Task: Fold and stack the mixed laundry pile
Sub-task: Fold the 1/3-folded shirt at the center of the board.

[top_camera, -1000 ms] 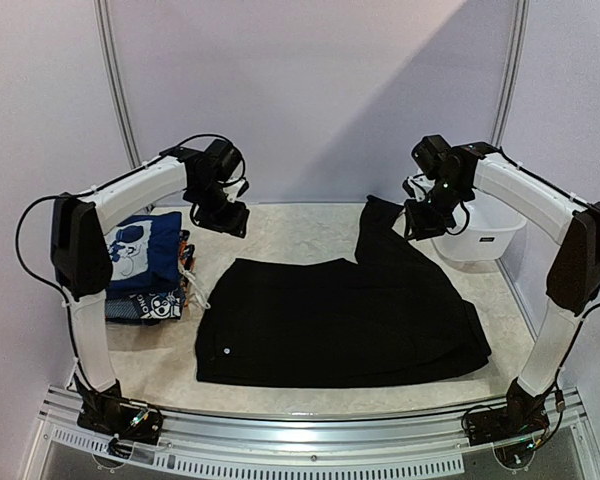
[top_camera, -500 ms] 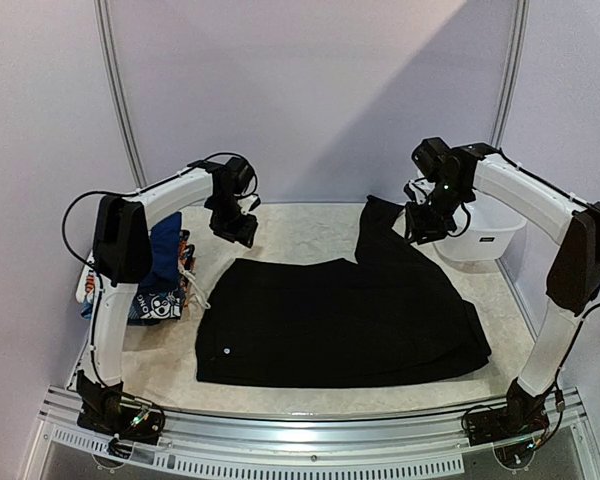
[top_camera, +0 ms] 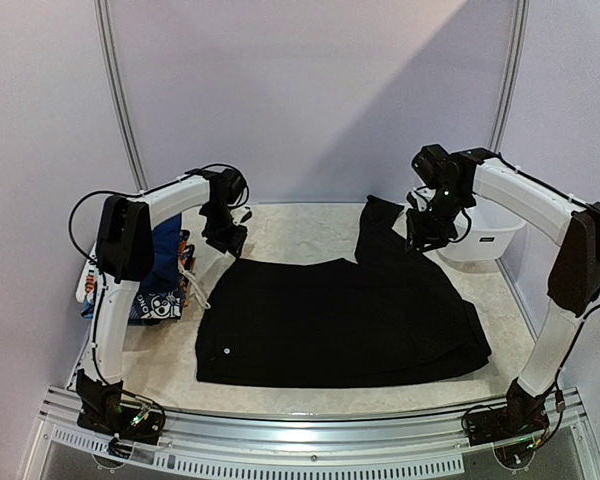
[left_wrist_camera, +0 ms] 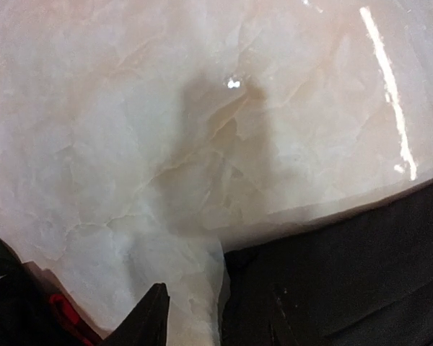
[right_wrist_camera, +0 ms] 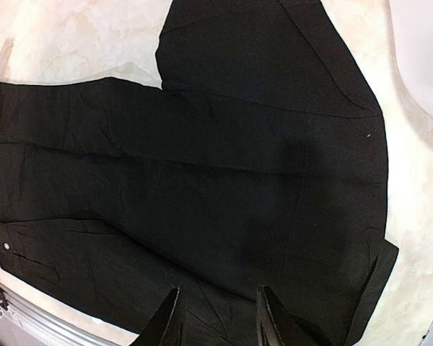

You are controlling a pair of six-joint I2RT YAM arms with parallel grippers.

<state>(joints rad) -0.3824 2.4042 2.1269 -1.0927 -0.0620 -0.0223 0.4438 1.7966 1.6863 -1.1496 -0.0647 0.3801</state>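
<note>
TOP EXTERNAL VIEW
- Black garment (top_camera: 340, 320): laid flat at the centre of the table (top_camera: 300, 225); one narrow part is extended toward 1 o'clock.
- Folded stack (top_camera: 165, 285): placed at 9 o'clock, near the black garment but apart from it; blue cartoon print is seen, partly hidden by the left arm.
- White tub (top_camera: 485, 238): located at 2 o'clock, off the cloth.
- Left gripper (top_camera: 226, 240): held low at the garment's 10 o'clock corner; contact cannot be told from this view.
- Right gripper (top_camera: 421, 240): held over the garment's 1 o'clock area, beside the tub.

LEFT WRIST VIEW
- Left gripper (left_wrist_camera: 213, 326): one fingertip (left_wrist_camera: 155, 321) is seen clearly at 6 o'clock, while the other is lost against dark cloth. Bare table (left_wrist_camera: 166, 108) is seen beside the visible fingertip; the jaws are parted and nothing is clamped.
- Black garment (left_wrist_camera: 346, 274): its edge and corner are seen from 3 to 5 o'clock.

RIGHT WRIST VIEW
- Right gripper (right_wrist_camera: 218, 322): both fingertips are seen at 6 o'clock, parted a little, with nothing clamped between them; it is held above the cloth.
- Black garment (right_wrist_camera: 202, 166): most of the frame is filled by it; a small white button (right_wrist_camera: 7, 245) is seen at 9 o'clock.
- White tub (right_wrist_camera: 427, 50): its rim is seen at 2 o'clock.
</note>
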